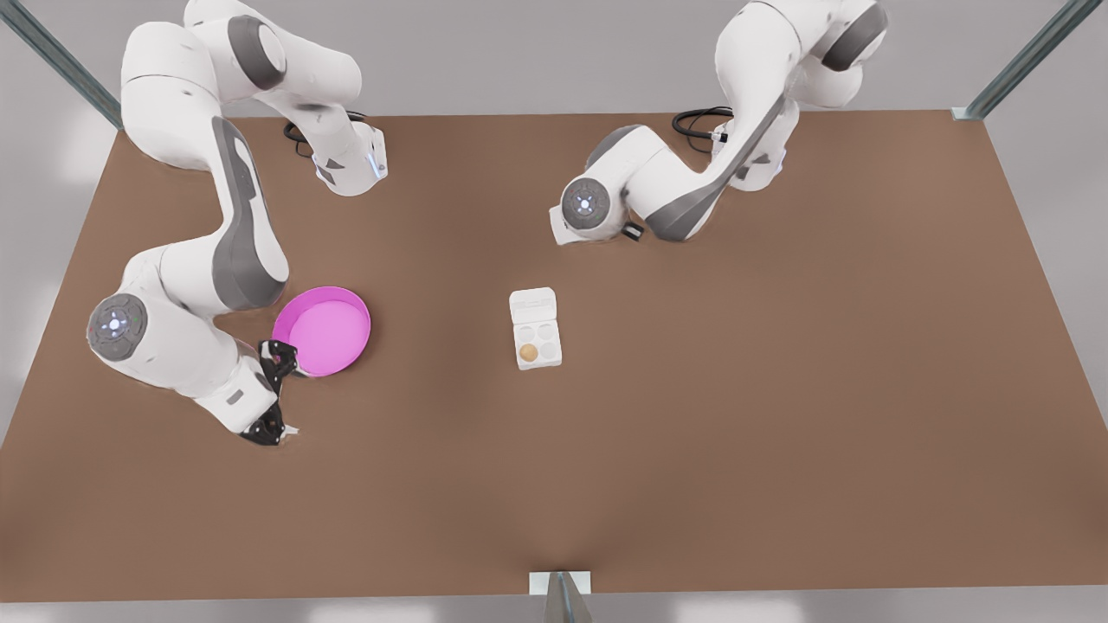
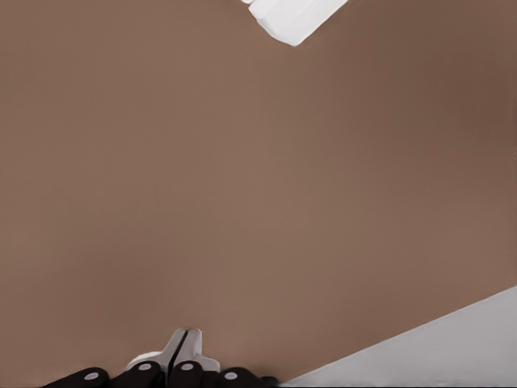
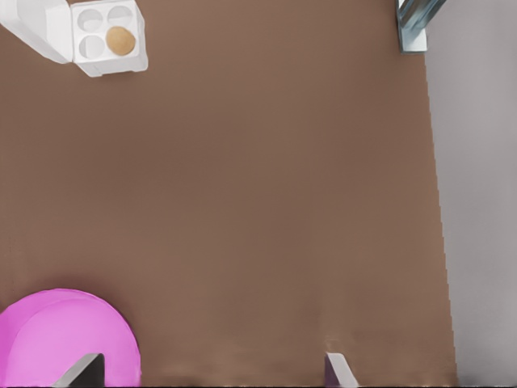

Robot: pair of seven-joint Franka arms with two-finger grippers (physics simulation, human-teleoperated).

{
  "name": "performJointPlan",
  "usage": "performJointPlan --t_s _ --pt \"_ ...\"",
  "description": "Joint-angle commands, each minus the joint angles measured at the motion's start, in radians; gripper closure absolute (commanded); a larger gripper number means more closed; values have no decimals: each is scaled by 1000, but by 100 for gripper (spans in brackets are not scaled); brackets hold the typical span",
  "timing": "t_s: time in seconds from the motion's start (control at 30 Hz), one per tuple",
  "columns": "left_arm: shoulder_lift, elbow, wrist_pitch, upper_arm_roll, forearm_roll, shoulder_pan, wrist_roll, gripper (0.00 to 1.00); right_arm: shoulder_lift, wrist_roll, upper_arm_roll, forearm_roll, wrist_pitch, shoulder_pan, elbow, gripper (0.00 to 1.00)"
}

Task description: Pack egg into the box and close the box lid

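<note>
egg sits in a near cup of box mid-table | box lid lies open, light thin flap, we would push its free edge | right claw spread by pink plate | left claw pressed together, waits

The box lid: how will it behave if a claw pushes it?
The flat white hinged lid lies open beside the white four-cup carton, so it probably swings rather than slides. The carton looks light and may shift. The tan oval egg, seated in a cup, likely stays put.
</note>
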Motion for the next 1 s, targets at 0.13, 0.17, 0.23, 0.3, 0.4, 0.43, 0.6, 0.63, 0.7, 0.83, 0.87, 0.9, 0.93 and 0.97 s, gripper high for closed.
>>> performJointPlan --t_s 0.13,0.17,0.23,0.3,0.4,0.43,0.6,0.63,0.7,0.83,0.87,0.9,0.93,0.97 --pt "126 -8 432 -1 33 -184 -911 79 -169 1369 2 -123 -276 -23 -67 0" --pt "143 -9 483 0 39 -202 -948 79 -164 1369 2 -132 -272 -21 -66 0" --pt "193 -6 593 2 115 -219 -1059 79 -153 1371 5 -120 -267 -21 -60 0" --pt "210 3 635 8 125 -210 -1223 79 -152 1371 5 -121 -267 -21 -60 0" --pt "251 44 682 37 127 -208 -1384 79 -152 1369 5 -120 -267 -23 -60 0" --pt "251 44 690 39 124 -199 -1389 79 -152 1362 2 -121 -267 -24 -60 0" --pt "261 34 727 52 125 -191 -1361 79 -155 1375 0 -134 -275 -28 -58 0" --pt "265 34 727 52 125 -193 -1361 79 -172 1372 -27 -129 -278 5 -63 0" --pt "276 35 730 52 130 -193 -1350 79 -161 1372 -67 -126 -278 40 -63 0" --pt "293 38 737 52 148 -181 -1347 79 -147 1368 -67 -135 -276 35 -61 0" --pt "294 38 737 52 162 -177 -1347 79 -143 1369 -67 -135 -273 38 -61 0" --pt "296 38 737 52 176 -176 -1347 79 -140 1369 -67 -137 -270 38 -61 0" --pt "296 38 737 54 190 -174 -1344 79 -127 1369 -67 -140 -269 40 -60 0" --pt "299 38 737 54 191 -173 -1327 79 -127 1369 -66 -138 -269 41 -60 0"
